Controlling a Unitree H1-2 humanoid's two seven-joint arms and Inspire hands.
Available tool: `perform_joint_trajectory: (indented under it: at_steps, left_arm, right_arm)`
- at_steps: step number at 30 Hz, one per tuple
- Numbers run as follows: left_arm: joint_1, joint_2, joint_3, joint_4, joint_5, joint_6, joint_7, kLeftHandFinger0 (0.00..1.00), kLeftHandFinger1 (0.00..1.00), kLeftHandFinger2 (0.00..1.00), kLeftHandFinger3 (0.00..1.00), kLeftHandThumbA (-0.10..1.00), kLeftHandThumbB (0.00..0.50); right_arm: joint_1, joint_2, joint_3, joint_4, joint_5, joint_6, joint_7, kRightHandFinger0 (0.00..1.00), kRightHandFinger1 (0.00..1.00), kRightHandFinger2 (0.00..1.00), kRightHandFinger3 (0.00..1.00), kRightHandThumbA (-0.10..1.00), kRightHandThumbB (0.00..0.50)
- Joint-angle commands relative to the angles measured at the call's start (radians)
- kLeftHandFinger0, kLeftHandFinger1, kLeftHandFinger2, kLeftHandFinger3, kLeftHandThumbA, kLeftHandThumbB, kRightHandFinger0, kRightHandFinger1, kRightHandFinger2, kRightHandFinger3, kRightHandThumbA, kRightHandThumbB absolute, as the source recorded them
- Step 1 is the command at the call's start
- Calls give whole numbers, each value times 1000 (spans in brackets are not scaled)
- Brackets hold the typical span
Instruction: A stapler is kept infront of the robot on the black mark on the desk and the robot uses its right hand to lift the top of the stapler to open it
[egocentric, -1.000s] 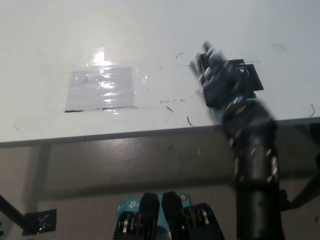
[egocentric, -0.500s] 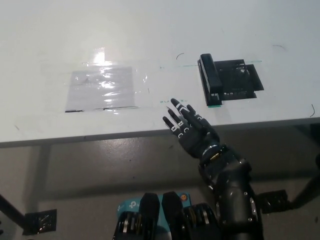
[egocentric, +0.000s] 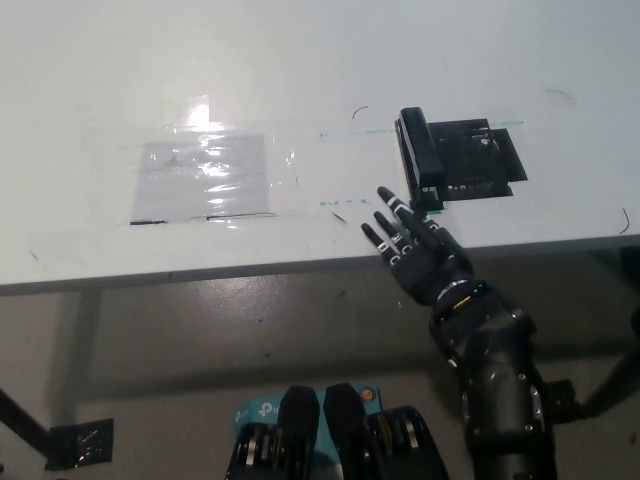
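- I see the stapler (egocentric: 421, 160) lying flat on the black mark (egocentric: 478, 160), upper right of centre on the desk (egocentric: 300, 70).
- My right hand (egocentric: 418, 253) hovers just below it at the desk edge, fingers spread, empty.

The black right hand (egocentric: 425, 262) has white-marked fingers (egocentric: 392, 204), a brass-coloured wrist ring and a glossy cylindrical forearm.
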Motion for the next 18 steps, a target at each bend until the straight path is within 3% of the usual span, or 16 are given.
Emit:
perform_joint_trajectory:
  at_steps: [1,5,11,14,16,18]
  left_arm:
    - [6,8,16,-24,-26,-33,-6,594,625,809,943,339,162]
    - [6,15,12,-9,-23,-46,-16,603,635,807,945,347,144]
    - [14,7,15,-20,-26,-36,-6,592,625,785,941,327,151]
    - [16,8,13,-20,-26,-34,-8,601,629,787,949,333,142]
    - [13,4,17,-23,-27,-25,4,580,607,777,934,313,158]
    - [19,2,17,-19,-29,-31,-2,573,606,773,932,307,149]
  right_arm:
    - [-63,0,-5,-26,9,4,34,674,816,903,1000,884,0]
    - [-68,-4,7,-22,0,4,37,654,784,874,1000,866,0]
    - [-73,-2,13,-21,0,4,40,656,809,915,1000,840,0]
    - [-85,0,17,-18,5,4,29,629,770,892,1000,821,0]
    - [-99,2,15,-19,2,4,20,586,712,822,1000,795,0]
    - [-99,1,22,-26,0,4,21,587,716,816,1000,792,0]
